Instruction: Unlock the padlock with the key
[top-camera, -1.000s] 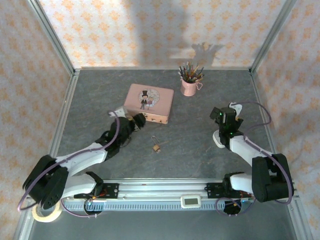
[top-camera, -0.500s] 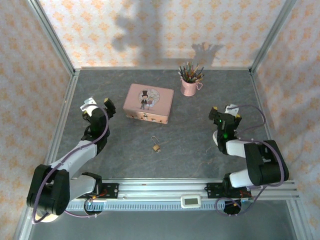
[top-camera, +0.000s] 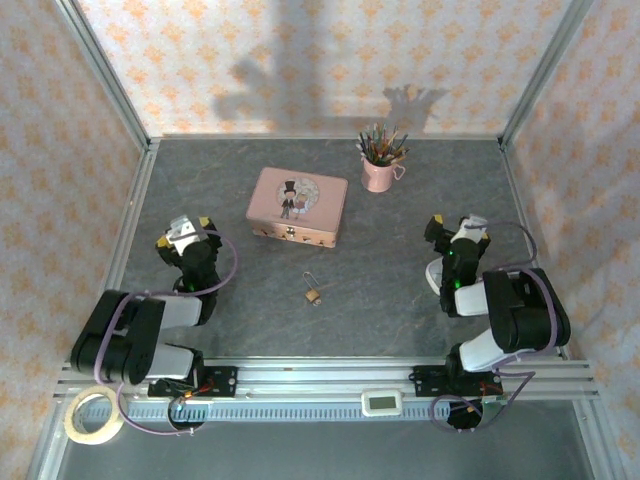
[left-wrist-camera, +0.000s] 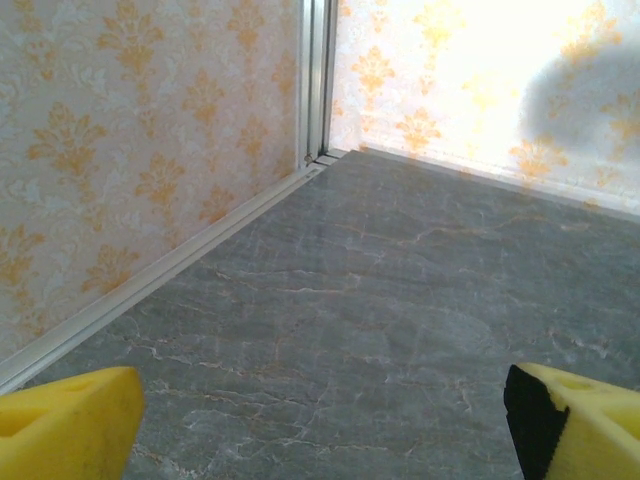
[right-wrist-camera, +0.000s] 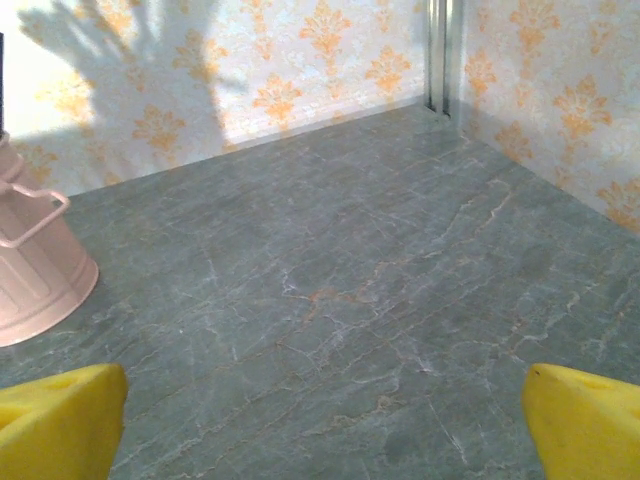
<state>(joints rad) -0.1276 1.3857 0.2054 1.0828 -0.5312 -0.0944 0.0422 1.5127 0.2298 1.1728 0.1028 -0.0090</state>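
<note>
Padlock (top-camera: 313, 294) is seen near the tin's (top-camera: 297, 205) front, shackle pointed toward it — roughly midway between left fingers (left-wrist-camera: 65, 425) and right fingers (right-wrist-camera: 55, 420), both spread wide, empty.

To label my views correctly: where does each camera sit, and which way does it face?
Top external: above and behind both arms, looking down on the table; left gripper and right gripper open.
Left wrist: on the left arm, facing the far-left corner; yellow fingers below.
Right wrist: on the right arm, facing the far-right corner; yellow fingers below.
Shared: the pink cup, top external and right wrist.
</note>
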